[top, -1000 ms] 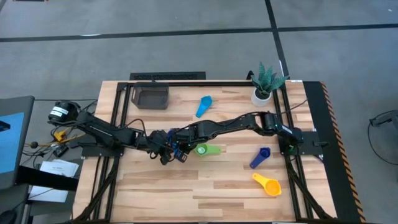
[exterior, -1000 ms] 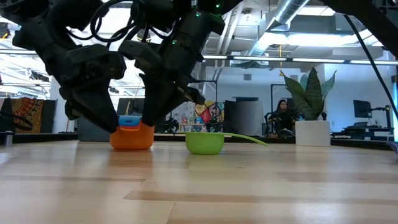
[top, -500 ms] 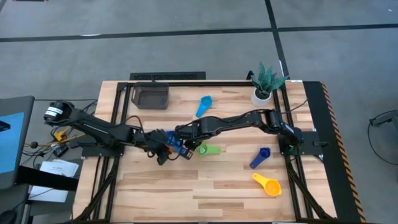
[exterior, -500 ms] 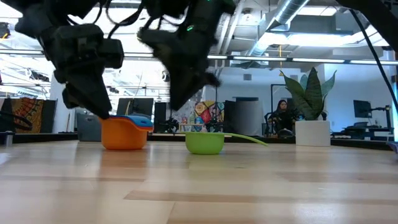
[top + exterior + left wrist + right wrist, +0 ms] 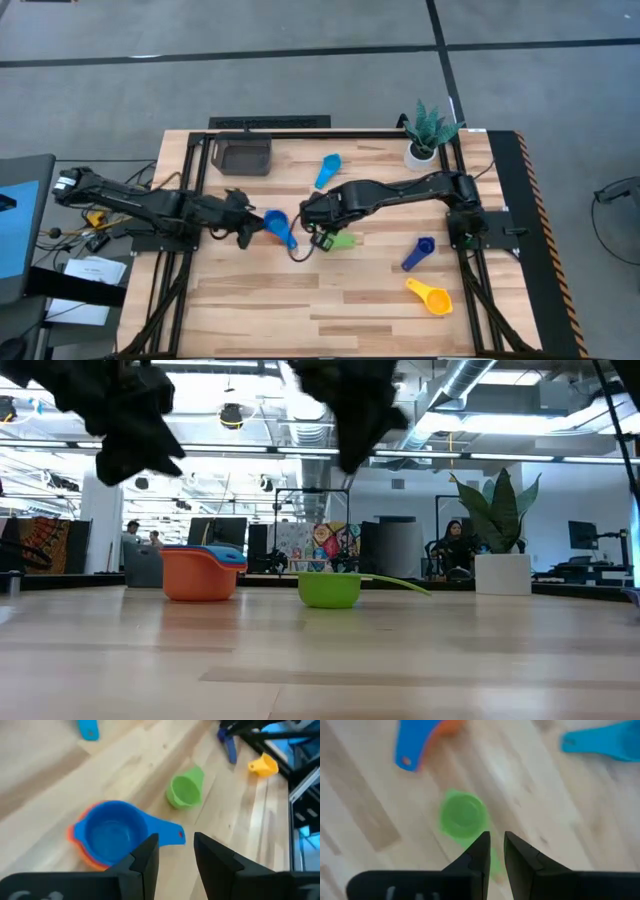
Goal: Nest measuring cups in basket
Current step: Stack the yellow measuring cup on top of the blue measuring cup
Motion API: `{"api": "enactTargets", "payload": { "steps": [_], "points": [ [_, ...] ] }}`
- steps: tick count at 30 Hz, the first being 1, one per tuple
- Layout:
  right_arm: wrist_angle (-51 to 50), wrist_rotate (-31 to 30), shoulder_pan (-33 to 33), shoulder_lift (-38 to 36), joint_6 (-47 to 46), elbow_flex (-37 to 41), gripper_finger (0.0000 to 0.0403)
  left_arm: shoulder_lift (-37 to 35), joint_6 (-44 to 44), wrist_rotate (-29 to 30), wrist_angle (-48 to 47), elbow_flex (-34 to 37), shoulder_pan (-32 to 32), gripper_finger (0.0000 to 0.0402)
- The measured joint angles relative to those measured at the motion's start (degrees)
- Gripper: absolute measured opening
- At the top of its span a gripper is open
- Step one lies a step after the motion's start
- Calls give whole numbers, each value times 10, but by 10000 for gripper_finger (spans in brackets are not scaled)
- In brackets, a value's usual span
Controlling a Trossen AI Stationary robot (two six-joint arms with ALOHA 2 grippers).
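Mid-table, blue cup [image 5: 276, 221] nested in orange cup [image 5: 200, 576]

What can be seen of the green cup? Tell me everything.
The green cup is a small round scoop of glossy plastic with a short flat handle. It sits upright and empty on the wooden table, beside the blue cup nested in an orange one. Nothing touches it; the right gripper hovers above it.
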State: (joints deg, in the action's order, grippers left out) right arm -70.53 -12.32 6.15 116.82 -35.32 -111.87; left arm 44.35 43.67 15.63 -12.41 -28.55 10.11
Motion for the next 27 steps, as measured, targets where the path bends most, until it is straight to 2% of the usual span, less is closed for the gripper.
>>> {"api": "enactTargets", "payload": {
  "steps": [11,17,22,27],
  "points": [
    [-58,-71,48,-63,-83,-1,78,-20,-82,-10,103,0,-38,112],
    [-68,-71,84,-91,-86,0,70,-19,-145,-21,188,0,-48,112],
    [-70,-77,123,-126,-115,0,56,-13,-200,2,232,0,-49,112],
    [-67,-141,176,-161,-166,3,42,4,-240,17,279,0,-49,112]
  ]
}}
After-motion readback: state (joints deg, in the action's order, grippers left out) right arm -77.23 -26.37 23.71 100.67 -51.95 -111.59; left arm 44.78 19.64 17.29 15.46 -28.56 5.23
